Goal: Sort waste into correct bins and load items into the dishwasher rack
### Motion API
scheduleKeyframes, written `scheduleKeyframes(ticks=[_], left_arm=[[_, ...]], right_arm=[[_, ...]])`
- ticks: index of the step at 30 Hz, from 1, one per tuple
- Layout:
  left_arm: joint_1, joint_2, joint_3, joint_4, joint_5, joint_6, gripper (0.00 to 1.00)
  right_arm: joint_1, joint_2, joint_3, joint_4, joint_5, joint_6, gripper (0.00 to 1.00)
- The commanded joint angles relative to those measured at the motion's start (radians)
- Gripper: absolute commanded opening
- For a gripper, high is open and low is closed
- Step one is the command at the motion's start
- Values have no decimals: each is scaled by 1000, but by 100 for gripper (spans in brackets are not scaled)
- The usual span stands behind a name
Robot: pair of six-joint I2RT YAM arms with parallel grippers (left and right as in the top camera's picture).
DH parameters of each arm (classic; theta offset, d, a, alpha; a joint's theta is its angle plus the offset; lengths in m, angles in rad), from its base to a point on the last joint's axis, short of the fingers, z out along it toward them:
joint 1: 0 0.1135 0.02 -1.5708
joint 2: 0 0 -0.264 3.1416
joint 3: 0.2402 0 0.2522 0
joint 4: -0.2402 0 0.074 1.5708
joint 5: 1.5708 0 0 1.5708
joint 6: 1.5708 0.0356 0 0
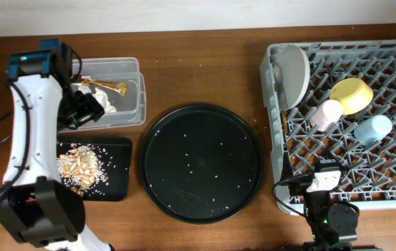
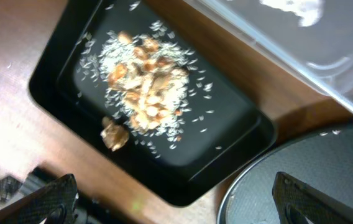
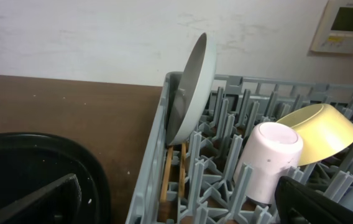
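The grey dishwasher rack [image 1: 393, 183] holds an upright pale grey plate [image 1: 292, 73], a yellow-green bowl [image 1: 352, 95], a pink cup [image 1: 325, 113], a light blue cup [image 1: 374, 129] and chopsticks [image 3: 173, 169] along its left wall. The clear tub [image 1: 132, 70] contains a white napkin [image 1: 107, 102] and a gold wrapper [image 1: 107, 86]. Rice and brown chunks [image 2: 144, 87] lie in the shallow black tray [image 2: 52, 74]. My left gripper [image 1: 79, 111] hangs open and empty above the tub's front edge. At the rack's near left corner my right gripper [image 3: 179, 205] stands open and empty.
A large round black tray [image 1: 201, 164] with a few stray rice grains lies between the bins and the rack. Cables trail at the table's left edge and near the right arm's base. A wall rises behind the table's far edge.
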Motion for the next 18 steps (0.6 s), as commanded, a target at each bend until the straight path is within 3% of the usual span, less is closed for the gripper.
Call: scheduleKeyframes(ticks=[1,6,11,16,18], left_arm=[[-94,-130,-131,100,-77,3,100],[-170,-517,-628,462,-99,28,99],[-170,-904,-1051,831,-30,277,99],[-170,-1254,-1342,1093,39,294,99],[-169,-1369,-1419,1144,-4,295,99]], right_arm=[[-5,-8,-8,-3,14,-1,98],[-5,-8,-8,-3,14,-1,99],[-5,-8,-8,-3,14,-1,98],[-5,-8,-8,-3,14,-1,98],[-5,-8,-8,-3,14,-1,98]])
